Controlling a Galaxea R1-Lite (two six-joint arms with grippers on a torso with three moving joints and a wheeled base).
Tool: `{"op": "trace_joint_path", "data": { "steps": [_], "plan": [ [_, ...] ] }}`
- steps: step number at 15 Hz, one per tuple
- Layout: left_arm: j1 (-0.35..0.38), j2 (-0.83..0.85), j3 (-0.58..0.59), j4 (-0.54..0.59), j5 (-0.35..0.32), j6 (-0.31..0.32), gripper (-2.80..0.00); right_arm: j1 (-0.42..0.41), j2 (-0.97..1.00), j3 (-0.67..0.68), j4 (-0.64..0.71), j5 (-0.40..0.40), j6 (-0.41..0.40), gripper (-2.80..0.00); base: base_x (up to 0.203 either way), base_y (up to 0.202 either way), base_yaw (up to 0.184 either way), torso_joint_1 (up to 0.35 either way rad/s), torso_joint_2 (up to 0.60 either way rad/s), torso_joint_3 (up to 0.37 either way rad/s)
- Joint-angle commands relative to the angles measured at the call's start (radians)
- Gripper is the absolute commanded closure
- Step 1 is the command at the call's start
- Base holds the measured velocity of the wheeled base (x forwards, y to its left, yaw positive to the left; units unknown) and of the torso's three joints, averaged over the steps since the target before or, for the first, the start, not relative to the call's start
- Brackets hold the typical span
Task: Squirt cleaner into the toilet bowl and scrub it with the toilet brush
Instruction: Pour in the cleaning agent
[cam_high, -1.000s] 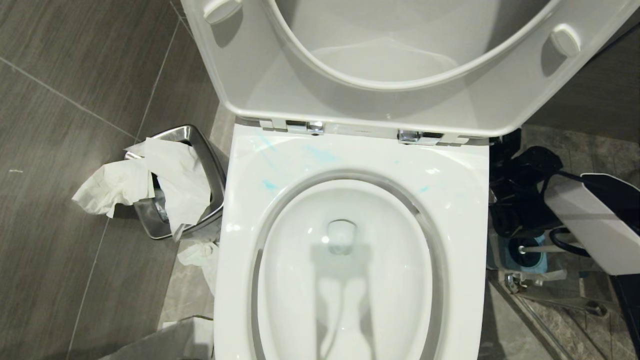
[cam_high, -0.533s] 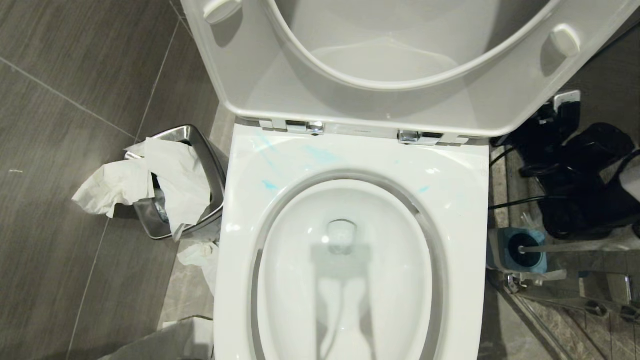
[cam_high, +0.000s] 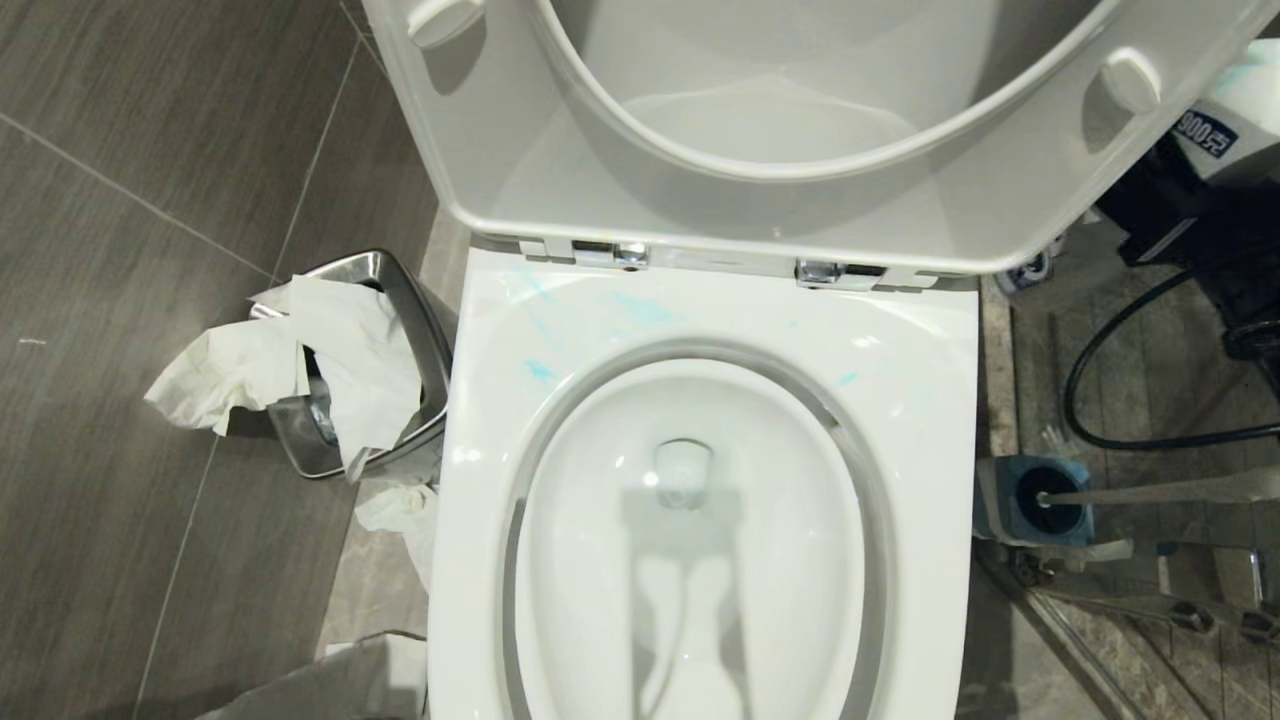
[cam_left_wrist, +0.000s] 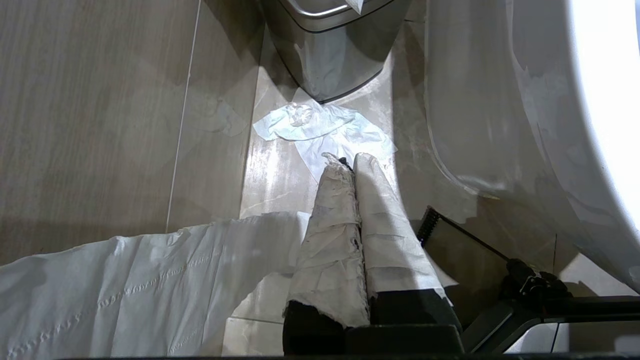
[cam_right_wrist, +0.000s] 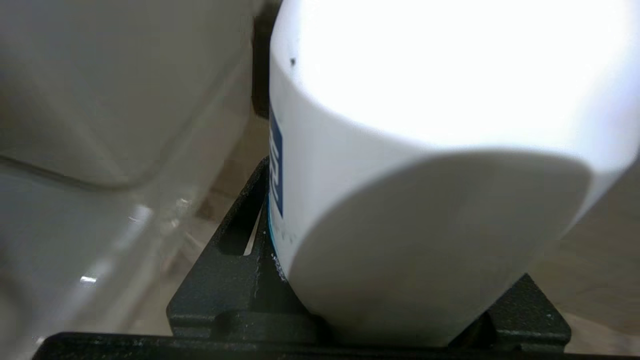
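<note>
Toilet bowl (cam_high: 700, 560) open, seat and lid (cam_high: 800, 120) raised, turquoise cleaner (cam_high: 540, 370) smeared on the rear rim.

Right gripper (cam_right_wrist: 370, 320) up at the right of the raised lid, clamped on a white bottle (cam_right_wrist: 425, 165) with a blue label. Toilet brush (cam_high: 1150, 492) parked in its blue holder (cam_high: 1000, 500) on the floor right of the bowl, untouched. Left gripper (cam_left_wrist: 350, 162) low beside the bowl's left side, paper-wrapped fingers (cam_left_wrist: 332, 225) pressed together over crumpled tissue (cam_left_wrist: 320, 125) near the steel bin (cam_high: 400, 290).
</note>
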Motion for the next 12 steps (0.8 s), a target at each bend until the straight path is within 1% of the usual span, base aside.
{"op": "trace_joint_path", "data": {
  "steps": [1, 3, 5, 7, 10, 12],
  "plan": [
    [0.0, 0.001, 0.0, 0.0, 0.0, -0.001, 0.0, 0.002, -0.17, 0.069, 0.036, -0.002, -0.002, 0.0, 0.0, 0.0, 0.0, 0.0, 0.0, 0.0],
    [0.0, 0.001, 0.0, 0.0, 0.0, 0.0, 0.0, 0.002, -0.269, 0.123, 0.09, -0.004, -0.003, 0.0, 0.0, 0.0, 0.0, 0.0, 0.0, 0.0],
    [0.0, 0.001, 0.0, 0.0, 0.0, -0.001, 0.0, 0.002, -0.399, 0.163, 0.202, -0.007, -0.004, 0.0, 0.0, 0.0, 0.0, 0.0, 0.0, 0.0],
    [0.0, 0.001, 0.0, 0.0, 0.0, 0.0, 0.0, 0.002, -0.549, 0.185, 0.376, -0.035, -0.007, 0.0, 0.0, 0.0, 0.0, 0.0, 0.0, 0.0],
    [0.0, 0.001, 0.0, 0.0, 0.0, -0.001, 0.0, 0.002, -0.762, 0.189, 0.697, -0.078, -0.022, 0.0, 0.0, 0.0, 0.0, 0.0, 0.0, 0.0],
    [0.0, 0.001, 0.0, 0.0, 0.0, -0.001, 0.0, 0.001, -0.865, 0.188, 0.854, -0.108, -0.032, 0.0, 0.0, 0.0, 0.0, 0.0, 0.0, 0.0]
  ]
}}
